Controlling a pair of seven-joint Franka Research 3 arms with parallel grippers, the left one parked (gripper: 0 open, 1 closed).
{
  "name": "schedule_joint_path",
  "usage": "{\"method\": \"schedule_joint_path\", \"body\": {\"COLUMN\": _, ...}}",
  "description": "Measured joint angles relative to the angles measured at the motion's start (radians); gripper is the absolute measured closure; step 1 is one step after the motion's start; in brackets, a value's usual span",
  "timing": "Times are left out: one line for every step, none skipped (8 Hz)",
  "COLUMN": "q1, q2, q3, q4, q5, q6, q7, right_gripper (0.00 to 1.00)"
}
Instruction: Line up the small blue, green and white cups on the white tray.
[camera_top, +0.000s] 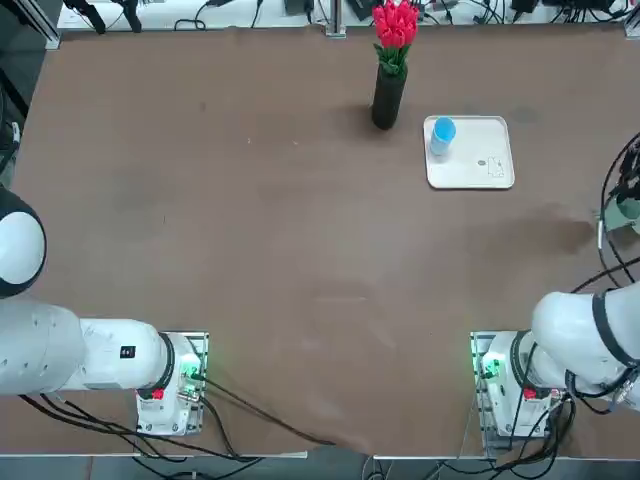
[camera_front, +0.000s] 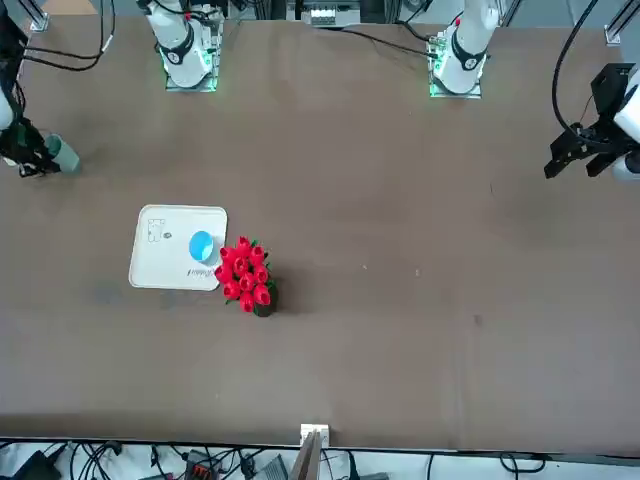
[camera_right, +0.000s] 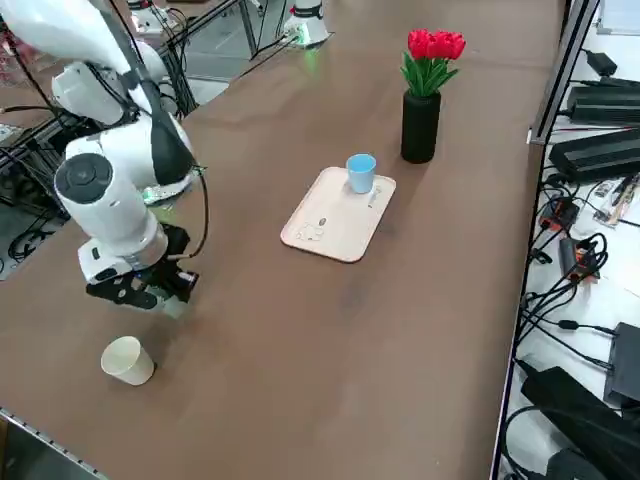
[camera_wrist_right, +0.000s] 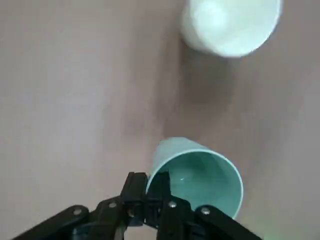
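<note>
The small blue cup (camera_top: 442, 133) (camera_front: 201, 245) (camera_right: 361, 172) stands upright in a corner of the white tray (camera_top: 480, 165) (camera_front: 165, 265) (camera_right: 330, 225), on the side nearest the vase. My right gripper (camera_wrist_right: 150, 187) (camera_right: 160, 290) (camera_front: 35, 155) is low over the table at its right edge, far from the tray. It is shut on the rim of the green cup (camera_wrist_right: 200, 175) (camera_front: 62, 153), one finger inside and one outside. The white cup (camera_right: 128, 360) (camera_wrist_right: 230, 25) stands on the table just beyond the green one, close to the table edge.
A tall black vase (camera_top: 389, 95) (camera_right: 421, 125) with red flowers stands right beside the tray, on the blue cup's side. Cables and equipment lie beyond the table's far edge.
</note>
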Motion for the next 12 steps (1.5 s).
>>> {"method": "schedule_joint_path", "body": {"q1": 0.023, "q2": -0.017, "q3": 0.049, "q4": 0.063, "q5": 0.013, "q6": -0.106, "q7": 0.019, "right_gripper": 0.98}}
{"method": "schedule_joint_path", "body": {"q1": 0.065, "q2": -0.023, "q3": 0.091, "q4": 0.123, "q5": 0.041, "q6": -0.181, "q7": 0.066, "right_gripper": 0.98}}
{"method": "schedule_joint_path", "body": {"q1": 0.124, "q2": -0.023, "q3": 0.123, "q4": 0.17, "q5": 0.086, "q6": -0.22, "q7": 0.141, "right_gripper": 0.98}}
{"method": "schedule_joint_path", "body": {"q1": 0.202, "q2": -0.019, "q3": 0.143, "q4": 0.202, "q5": 0.115, "q6": -0.23, "q7": 0.246, "right_gripper": 0.98}}
{"method": "schedule_joint_path", "body": {"q1": 0.29, "q2": -0.006, "q3": 0.15, "q4": 0.222, "q5": 0.127, "q6": -0.222, "q7": 0.366, "right_gripper": 0.98}}
{"method": "schedule_joint_path", "body": {"q1": 0.381, "q2": 0.021, "q3": 0.152, "q4": 0.235, "q5": 0.133, "q6": -0.178, "q7": 0.493, "right_gripper": 0.98}}
{"method": "schedule_joint_path", "body": {"q1": 0.465, "q2": 0.062, "q3": 0.153, "q4": 0.24, "q5": 0.133, "q6": -0.099, "q7": 0.616, "right_gripper": 0.98}}
{"method": "schedule_joint_path", "body": {"q1": 0.53, "q2": 0.113, "q3": 0.153, "q4": 0.242, "q5": 0.132, "q6": -0.012, "q7": 0.716, "right_gripper": 0.98}}
{"method": "schedule_joint_path", "body": {"q1": 0.566, "q2": 0.165, "q3": 0.153, "q4": 0.244, "q5": 0.132, "q6": 0.057, "q7": 0.779, "right_gripper": 0.98}}
{"method": "schedule_joint_path", "body": {"q1": 0.577, "q2": 0.204, "q3": 0.15, "q4": 0.247, "q5": 0.132, "q6": 0.093, "q7": 0.799, "right_gripper": 0.98}}
{"method": "schedule_joint_path", "body": {"q1": 0.579, "q2": 0.225, "q3": 0.148, "q4": 0.248, "q5": 0.132, "q6": 0.101, "q7": 0.8, "right_gripper": 0.98}}
{"method": "schedule_joint_path", "body": {"q1": 0.583, "q2": 0.232, "q3": 0.148, "q4": 0.248, "q5": 0.132, "q6": 0.102, "q7": 0.801, "right_gripper": 0.98}}
